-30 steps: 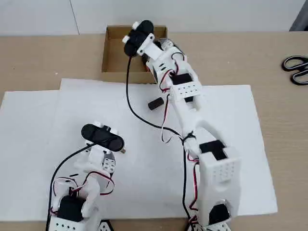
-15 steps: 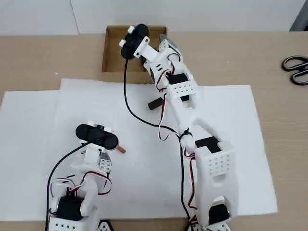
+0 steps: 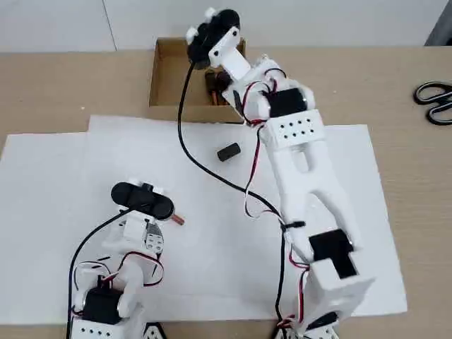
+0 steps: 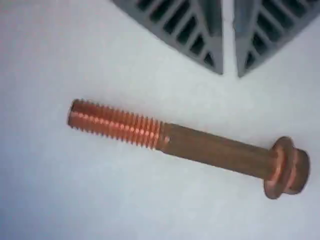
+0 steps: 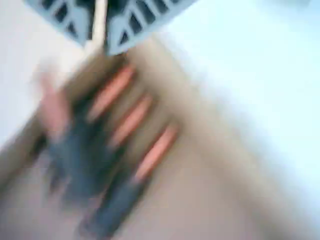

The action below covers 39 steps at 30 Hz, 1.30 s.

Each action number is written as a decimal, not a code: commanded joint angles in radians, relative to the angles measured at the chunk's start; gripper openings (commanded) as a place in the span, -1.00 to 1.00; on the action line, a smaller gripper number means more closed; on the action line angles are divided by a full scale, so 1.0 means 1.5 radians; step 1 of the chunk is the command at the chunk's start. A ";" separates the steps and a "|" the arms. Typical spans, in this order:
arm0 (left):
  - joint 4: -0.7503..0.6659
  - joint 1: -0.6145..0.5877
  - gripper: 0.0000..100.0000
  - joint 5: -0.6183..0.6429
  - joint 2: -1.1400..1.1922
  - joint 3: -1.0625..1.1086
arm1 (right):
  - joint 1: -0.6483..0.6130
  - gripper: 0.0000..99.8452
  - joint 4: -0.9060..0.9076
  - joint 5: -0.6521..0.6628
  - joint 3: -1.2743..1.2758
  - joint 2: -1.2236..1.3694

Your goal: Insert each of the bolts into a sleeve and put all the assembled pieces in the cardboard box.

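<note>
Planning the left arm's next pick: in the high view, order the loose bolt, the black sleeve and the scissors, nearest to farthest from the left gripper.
1. bolt, on the paper just beside the left gripper.
2. black sleeve, farther out, mid-paper.
3. scissors, at the table's far right edge.

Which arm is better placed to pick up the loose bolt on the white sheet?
Left. The bolt lies just beside the left arm's fingers, while the right arm is stretched away over the cardboard box.
</note>
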 commanded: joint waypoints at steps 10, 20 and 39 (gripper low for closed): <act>0.001 -0.007 -0.99 0.020 -0.004 -0.013 | 0.003 -0.97 0.246 0.070 -0.029 -0.052; 0.001 -0.007 -0.99 0.018 -0.004 -0.013 | -0.001 -0.56 0.247 0.236 -0.029 0.012; 0.001 -0.007 -0.99 0.019 -0.004 -0.013 | -0.066 -0.55 0.243 0.398 -0.032 0.114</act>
